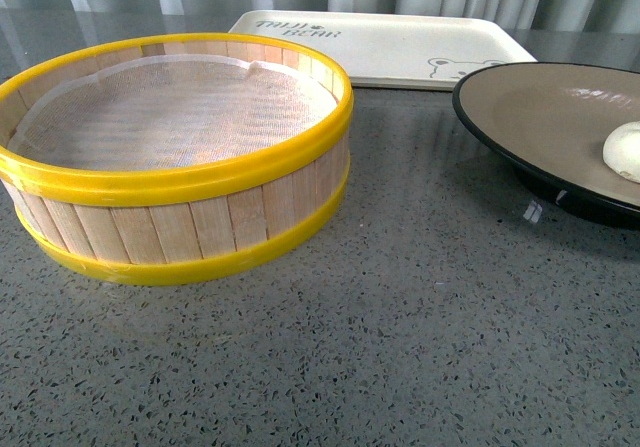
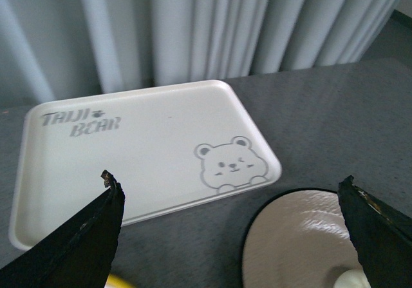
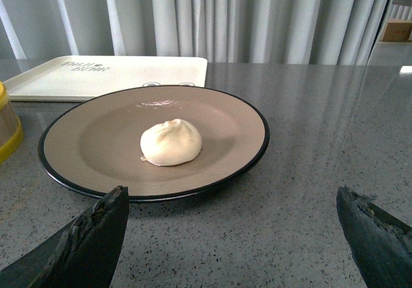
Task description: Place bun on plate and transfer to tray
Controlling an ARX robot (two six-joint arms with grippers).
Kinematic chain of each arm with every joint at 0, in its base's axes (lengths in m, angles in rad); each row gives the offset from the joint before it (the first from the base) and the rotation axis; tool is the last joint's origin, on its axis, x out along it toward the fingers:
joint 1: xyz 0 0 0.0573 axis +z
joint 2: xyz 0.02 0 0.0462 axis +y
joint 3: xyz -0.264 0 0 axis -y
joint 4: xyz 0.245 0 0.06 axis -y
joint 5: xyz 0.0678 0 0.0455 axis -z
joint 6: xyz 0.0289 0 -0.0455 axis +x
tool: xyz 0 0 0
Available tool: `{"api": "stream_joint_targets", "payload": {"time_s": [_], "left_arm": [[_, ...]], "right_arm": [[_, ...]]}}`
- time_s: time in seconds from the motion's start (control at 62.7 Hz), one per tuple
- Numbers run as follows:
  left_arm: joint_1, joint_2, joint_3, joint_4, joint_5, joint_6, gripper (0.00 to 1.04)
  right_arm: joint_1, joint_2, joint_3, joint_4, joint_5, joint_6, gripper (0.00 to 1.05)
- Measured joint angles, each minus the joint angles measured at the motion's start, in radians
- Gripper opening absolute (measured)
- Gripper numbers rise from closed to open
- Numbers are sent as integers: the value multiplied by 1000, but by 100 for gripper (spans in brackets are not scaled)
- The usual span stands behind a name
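Bun (image 3: 171,142) sits on plate (image 3: 90,140), seemingly clear of right gripper (image 3: 230,190).

the plate (image 1: 530,107) and bun (image 1: 624,151) are cut by the front view's edge.

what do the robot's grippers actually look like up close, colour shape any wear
Both the left gripper and right gripper have matte black fingers, broad wedges tapering to points. Edges look rough and scuffed, with pale specks near the tips. No cables or markings show; the front view shows neither arm.
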Motion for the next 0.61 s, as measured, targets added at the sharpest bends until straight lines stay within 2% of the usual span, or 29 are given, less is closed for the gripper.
{"api": "stream_joint_targets", "payload": {"time_s": [0.223,0.463,0.51,0.558,0.606], "left_arm": [[85,-349,-353,-7,-24,-14,98],[212,-708,-660,-134,-70,-73,98],[231,-758,-724,-52,-96,-38,93],[269,-827,-823,97,-66,24,84],[308,-883,-893,181,-29,60,76]], "right_arm": [[0,0,0,0,0,0,96],[0,0,0,0,0,0,96],[0,0,0,0,0,0,96],[0,0,0,0,0,0,96],[0,0,0,0,1,0,96]]}}
